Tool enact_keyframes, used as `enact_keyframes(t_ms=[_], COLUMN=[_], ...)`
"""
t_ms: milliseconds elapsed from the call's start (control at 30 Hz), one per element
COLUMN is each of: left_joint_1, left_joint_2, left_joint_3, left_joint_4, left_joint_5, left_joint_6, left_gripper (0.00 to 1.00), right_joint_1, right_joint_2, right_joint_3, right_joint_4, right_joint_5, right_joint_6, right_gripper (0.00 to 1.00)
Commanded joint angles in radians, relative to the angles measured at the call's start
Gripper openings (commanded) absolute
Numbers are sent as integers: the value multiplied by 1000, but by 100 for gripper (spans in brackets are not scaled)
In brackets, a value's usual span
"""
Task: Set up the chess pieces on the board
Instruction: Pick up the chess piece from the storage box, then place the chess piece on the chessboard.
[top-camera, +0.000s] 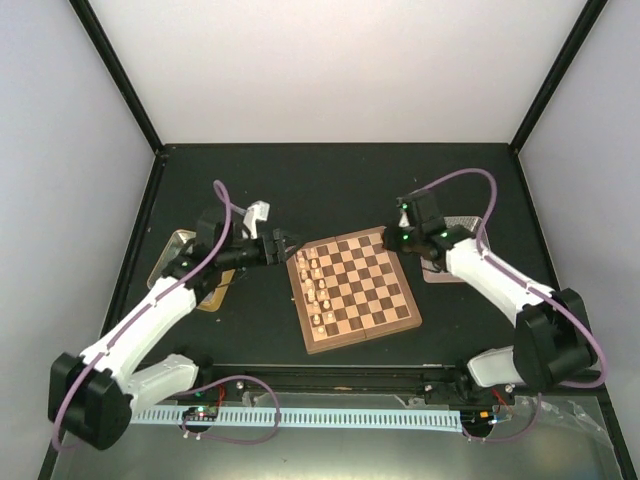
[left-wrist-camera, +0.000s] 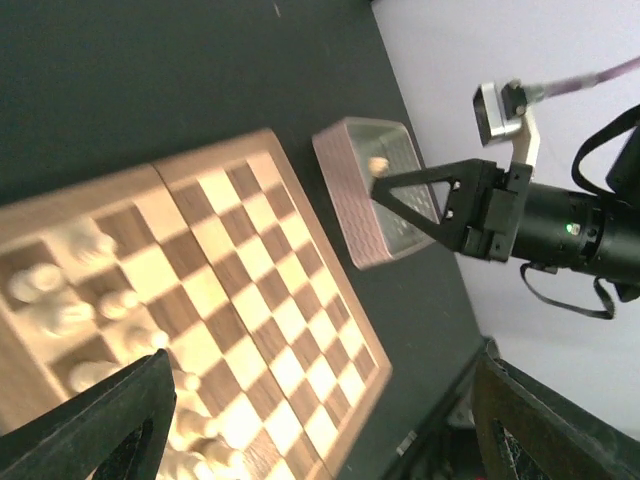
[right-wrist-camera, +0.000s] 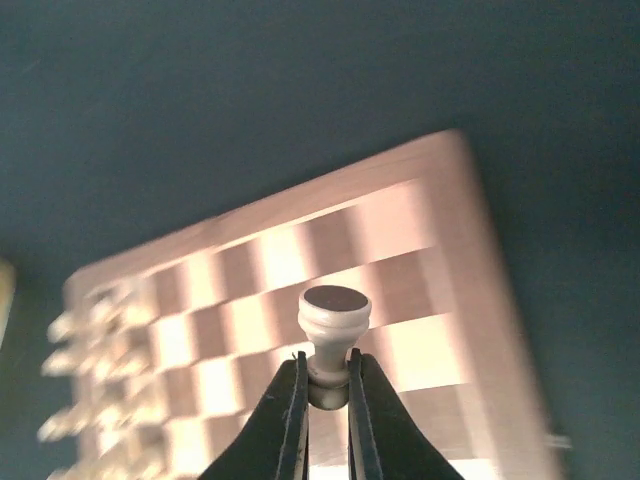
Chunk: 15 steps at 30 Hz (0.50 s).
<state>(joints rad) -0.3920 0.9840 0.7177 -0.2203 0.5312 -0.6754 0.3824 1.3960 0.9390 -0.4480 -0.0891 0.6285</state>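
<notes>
The left gripper (top-camera: 284, 246) is hovering wide open and empty just beside the left edge of the board (top-camera: 372, 292), where pale chess pieces (top-camera: 314, 288) are standing in rows. The right gripper (right-wrist-camera: 323, 378) is pinching one pale piece (right-wrist-camera: 335, 312) tightly, near the board's far right corner.

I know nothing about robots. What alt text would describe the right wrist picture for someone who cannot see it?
The right gripper pinches a pale turned wooden chess piece with a dark round top, above a blurred brown-and-tan checked wooden chessboard. More pale pieces stand on the board at the picture's left.
</notes>
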Motion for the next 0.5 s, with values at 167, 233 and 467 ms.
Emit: enact_keyframes(t_ms=[167, 233, 467], left_joint_1=[-2, -2, -17], left_joint_2=[221, 244, 329], left_joint_3=[81, 85, 99], left_joint_4=[118, 149, 180], left_joint_5=[305, 334, 417], left_joint_6=[-116, -137, -145], left_gripper=[82, 82, 79], right_joint_1=[247, 279, 349], right_joint_2=[-38, -32, -9], right_joint_3=[-80, -64, 27], right_joint_4=[318, 319, 268], right_joint_5=[-252, -281, -333], right_joint_6=[-253, -301, -421], right_gripper=[6, 3, 3])
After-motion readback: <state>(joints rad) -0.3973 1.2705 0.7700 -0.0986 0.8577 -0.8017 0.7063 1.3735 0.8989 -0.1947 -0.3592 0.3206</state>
